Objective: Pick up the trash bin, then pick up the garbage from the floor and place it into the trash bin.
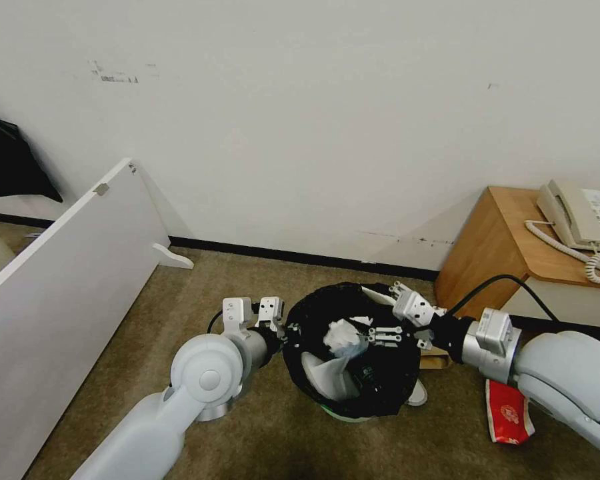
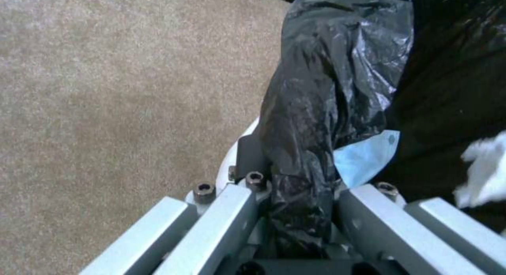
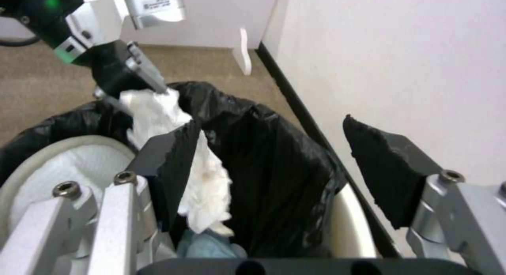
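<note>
Pinching the bagged rim of the trash bin to keep it off the carpet, the left gripper steadies it while the right gripper hangs wide open over its mouth, a white tissue just below

A plain white wall runs across the back, marked by a few dark scuffs, and meets the floor at a black baseboard. The floor is brownish carpet (short, flat pile). On the left a white board leans at a slant. In the right corner stands a wooden cabinet carrying a beige corded telephone. A dark object hangs at the far left edge.
</note>
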`<state>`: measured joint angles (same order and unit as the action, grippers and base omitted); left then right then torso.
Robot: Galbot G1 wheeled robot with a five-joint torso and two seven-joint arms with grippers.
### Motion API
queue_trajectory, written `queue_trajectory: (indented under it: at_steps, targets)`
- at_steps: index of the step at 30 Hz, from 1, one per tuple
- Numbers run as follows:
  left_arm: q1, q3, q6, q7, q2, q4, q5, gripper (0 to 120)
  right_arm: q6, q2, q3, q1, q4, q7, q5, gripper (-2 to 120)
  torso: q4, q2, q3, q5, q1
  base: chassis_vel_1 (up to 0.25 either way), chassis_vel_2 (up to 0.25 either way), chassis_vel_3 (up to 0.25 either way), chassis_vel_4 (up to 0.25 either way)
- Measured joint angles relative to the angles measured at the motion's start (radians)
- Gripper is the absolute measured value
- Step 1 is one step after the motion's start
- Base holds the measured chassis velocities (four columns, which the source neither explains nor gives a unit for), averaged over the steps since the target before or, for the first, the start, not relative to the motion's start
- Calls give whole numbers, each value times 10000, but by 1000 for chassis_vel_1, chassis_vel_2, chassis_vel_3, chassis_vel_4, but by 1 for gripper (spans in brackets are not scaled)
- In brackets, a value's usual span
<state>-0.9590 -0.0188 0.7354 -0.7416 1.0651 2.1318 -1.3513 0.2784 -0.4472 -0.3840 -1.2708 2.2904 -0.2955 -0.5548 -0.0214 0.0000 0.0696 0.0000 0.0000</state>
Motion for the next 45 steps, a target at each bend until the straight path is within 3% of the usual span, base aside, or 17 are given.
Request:
queue_trajectory:
  at_steps: [14, 29, 40, 45]
  targets:
    - [-92, 38, 0, 6, 31, -32, 24, 2, -175, -136, -54, -216, 103, 187, -56, 73, -1, 1, 0, 0, 0, 0, 0, 0, 0]
    - [-169, 105, 0, 6, 20, 43, 34, 2, -744, -145, -25, -225, -85, -147, 791, 76, -4, 0, 0, 3, 0, 0, 0, 0, 0]
    - [-244, 111, 0, 8, 60, 69, 137, 2, -626, 494, -360, -431, 138, -524, 1108, 76, -2, 0, 0, 2, 0, 0, 0, 0, 0]
    - [-348, 126, 0, 14, 94, 101, 190, 2, -403, 267, -711, -490, 169, -517, 1098, 77, -1, 0, 0, 8, 0, 0, 0, 0, 0]
